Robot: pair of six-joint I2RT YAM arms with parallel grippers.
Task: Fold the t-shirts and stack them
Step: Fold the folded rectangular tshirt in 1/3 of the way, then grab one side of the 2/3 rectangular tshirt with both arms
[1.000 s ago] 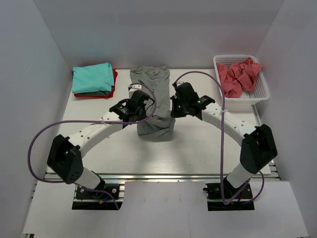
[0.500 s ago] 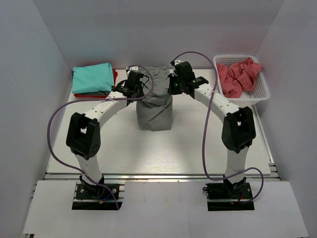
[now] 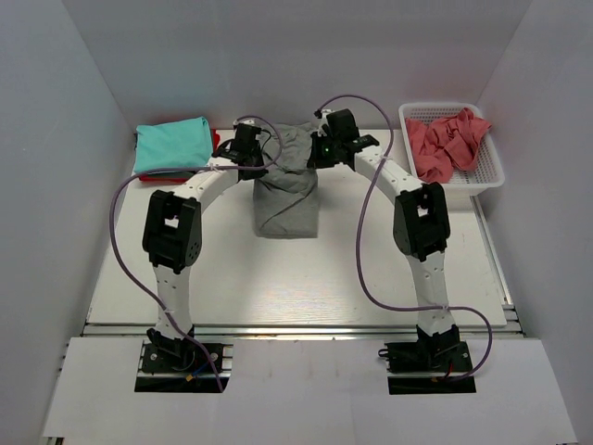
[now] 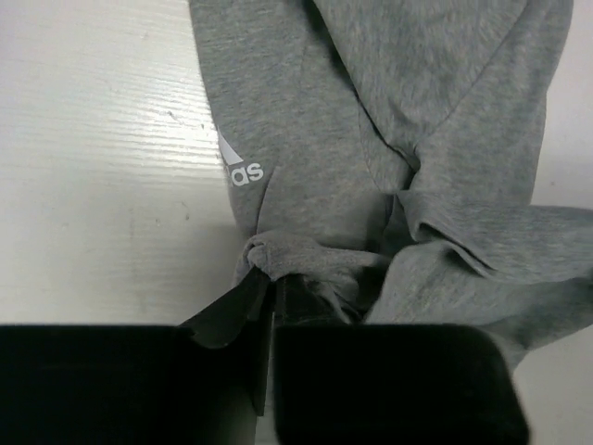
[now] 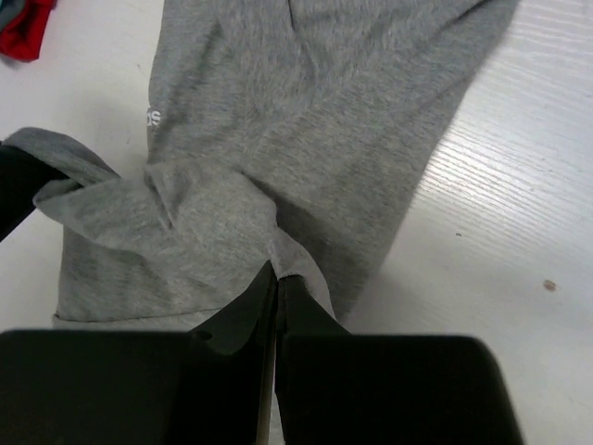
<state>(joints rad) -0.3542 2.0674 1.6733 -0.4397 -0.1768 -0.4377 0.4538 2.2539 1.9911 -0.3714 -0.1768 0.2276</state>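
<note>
- Grey shirt point(image 3: 285, 197): folded narrow, mid-table toward the far edge, far end gathered up.
- Left gripper point(image 4: 271, 286): fingers narrow, cloth knot at the tips, apparently pinched.
- Right gripper point(image 5: 276, 278): closed on a fold.
- Teal shirt point(image 3: 171, 146) over red shirt point(image 5: 23, 32): far-left corner.
- Pink shirt point(image 3: 447, 139) in basket point(image 3: 491, 172): far right.
- Table point(image 3: 296, 278): bare on the near side.

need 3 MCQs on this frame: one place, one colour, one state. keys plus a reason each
1. The teal t-shirt lies: A) mid-table B) on the red t-shirt C) at the near edge.
2. Cloth in the white basket is: A) coral-pink B) teal C) grey.
3. The right jaws are: A) wide open B) shut, empty C) shut on the grey t-shirt.
B: red peeks out at its edge. A: coral-pink cloth fills it. C: the right wrist view shows grey cloth pinched between them.
</note>
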